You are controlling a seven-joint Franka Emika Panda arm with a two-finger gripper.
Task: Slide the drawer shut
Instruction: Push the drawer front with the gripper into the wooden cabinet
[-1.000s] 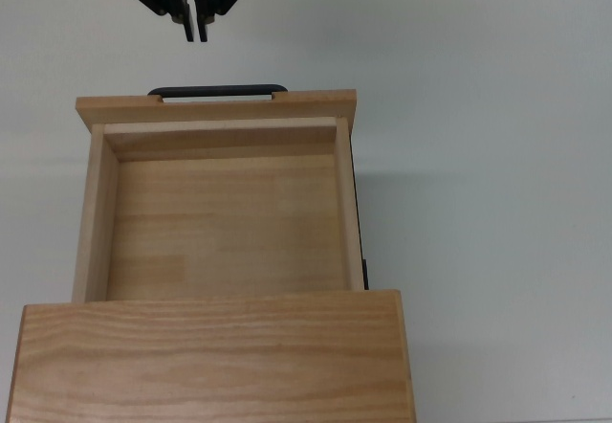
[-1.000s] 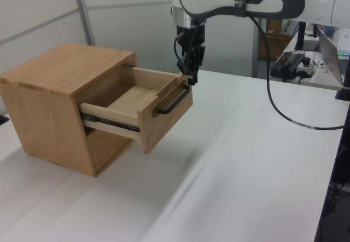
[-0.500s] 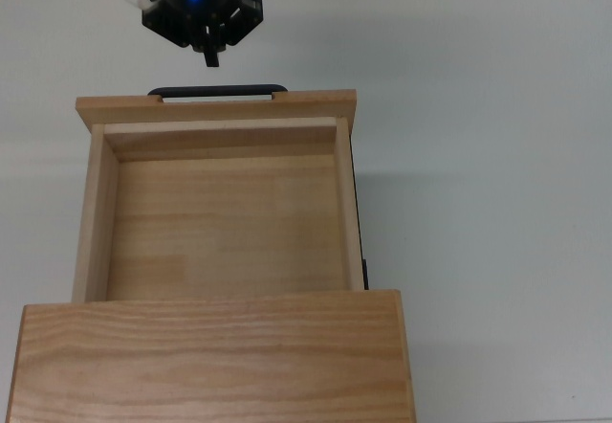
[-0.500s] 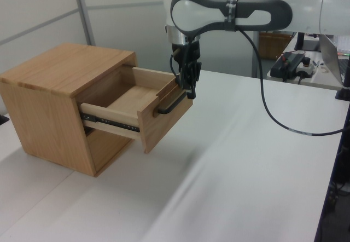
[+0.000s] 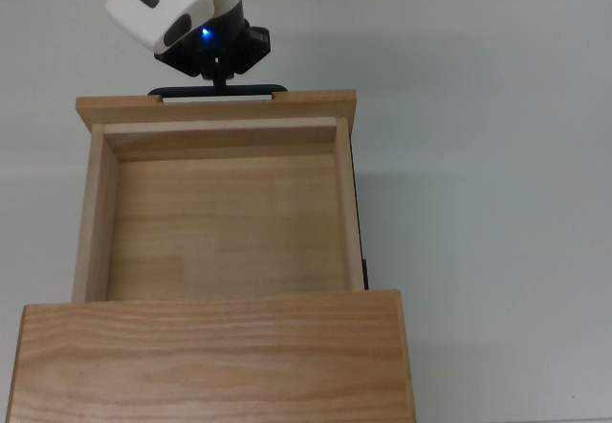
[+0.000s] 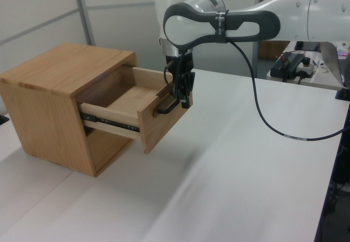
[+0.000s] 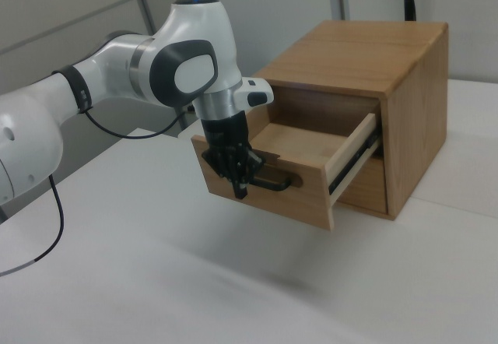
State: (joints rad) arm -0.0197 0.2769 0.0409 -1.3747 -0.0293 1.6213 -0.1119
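Note:
The light wooden drawer (image 5: 220, 222) stands pulled far out of its cabinet (image 5: 210, 356) with nothing inside. Its front panel (image 5: 215, 109) carries a thin black U-shaped handle (image 5: 260, 89). My gripper (image 5: 221, 78) points down just in front of that handle near its middle, fingers shut with nothing between them. In the left view the gripper (image 6: 184, 104) hangs level with the handle (image 6: 165, 109), against the panel's outer face. The right view shows the gripper (image 7: 240, 192) at the handle's (image 7: 276, 183) left end, before the drawer (image 7: 311, 145).
The cabinet (image 6: 54, 69) sits on a wide white table (image 6: 235, 165). A black cable (image 6: 268, 121) loops from my arm over the table. Power strips and gear (image 6: 292, 61) lie beyond the table at the left view's right.
My gripper has come down and toward the drawer front, from above and beyond the handle to right at it. The drawer has not moved.

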